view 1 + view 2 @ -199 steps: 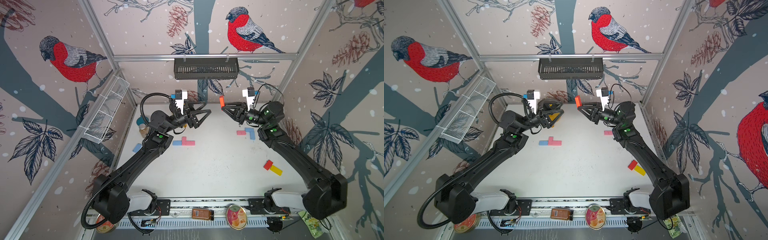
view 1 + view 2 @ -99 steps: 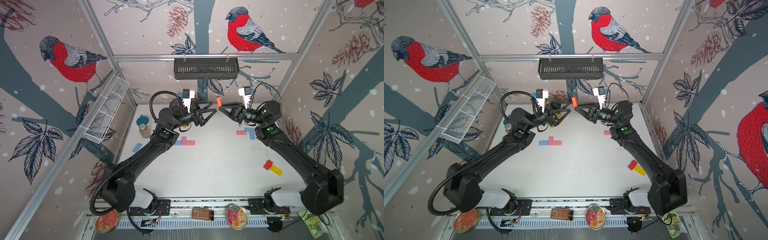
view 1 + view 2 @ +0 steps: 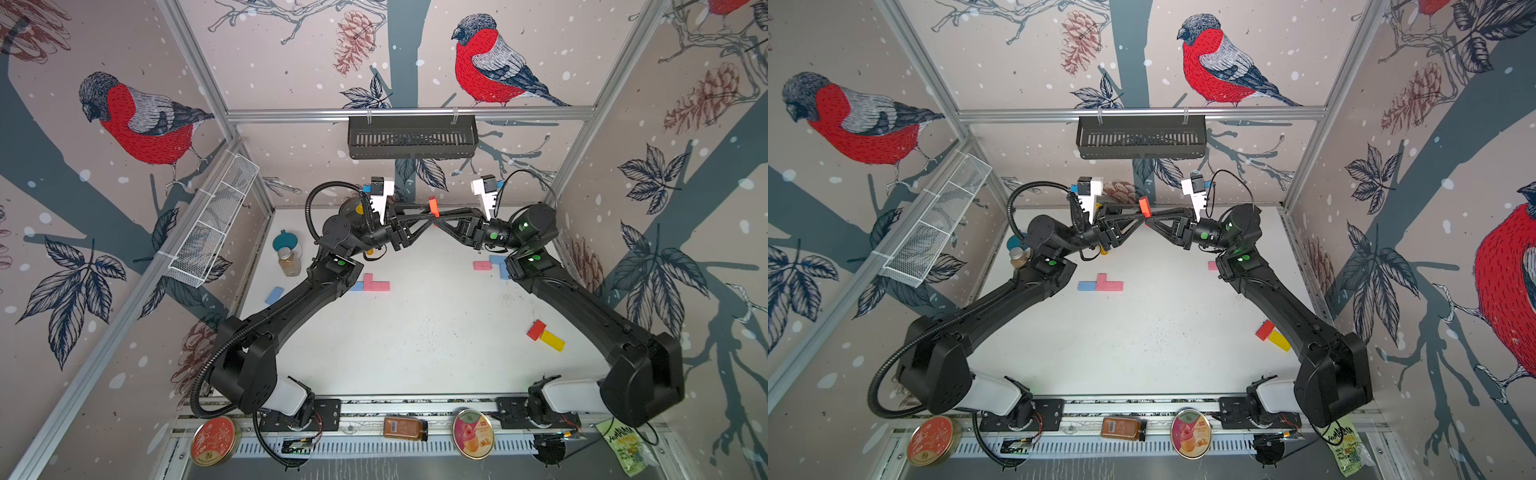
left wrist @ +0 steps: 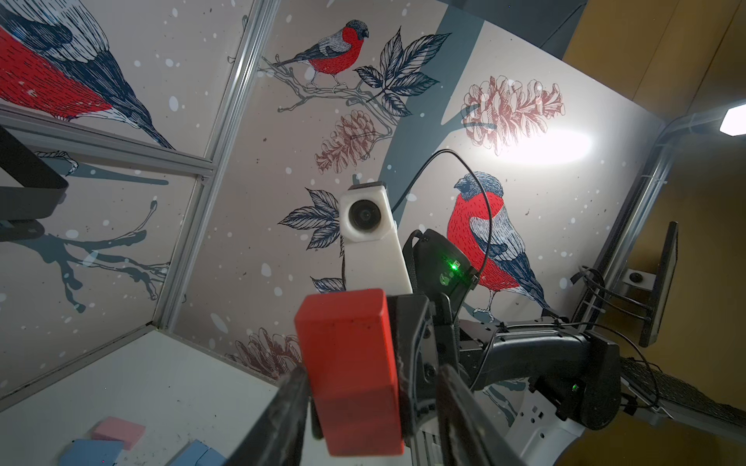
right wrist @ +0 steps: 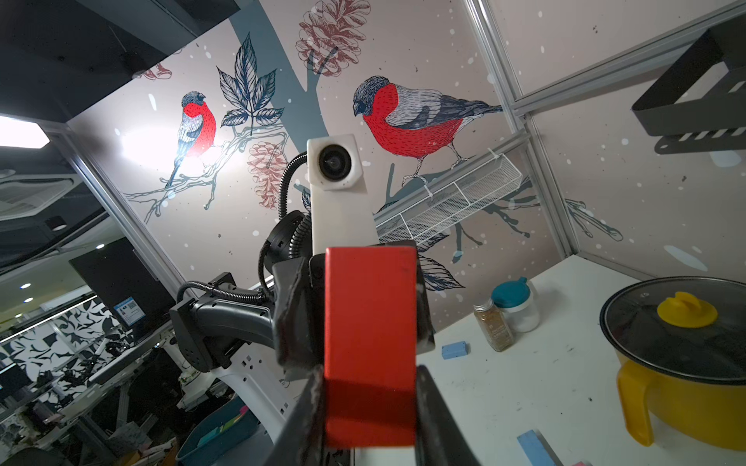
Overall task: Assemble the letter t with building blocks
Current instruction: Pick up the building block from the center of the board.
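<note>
Red block [image 3: 433, 206] hangs mid-air over the tabletop [image 3: 415, 332], right pincer [image 5: 369, 403] clamped on it, left pincer [image 4: 371, 387] straddling it, grip unclear, and only small clusters and a lone blue block are laid, so most remains.

Enclosure walls: pale wallpaper [image 3: 291, 62] on three sides, printed with red-breasted bullfinches [image 3: 486, 70], pinecones, dark leaves and grey-blue branches. Aluminium rail [image 3: 291, 114] runs across the far wall, and a black slotted shelf [image 3: 411, 137] hangs from it. White wire basket [image 3: 212, 224] fixed along the left wall. Floor: white tabletop [image 3: 436, 332], lightly scuffed. Right wrist view: lit ceiling light panel [image 5: 20, 135] and a dark monitor [image 5: 121, 282] in an office beyond. Left wrist view: bright glare [image 4: 541, 145] on the wallpaper.
</note>
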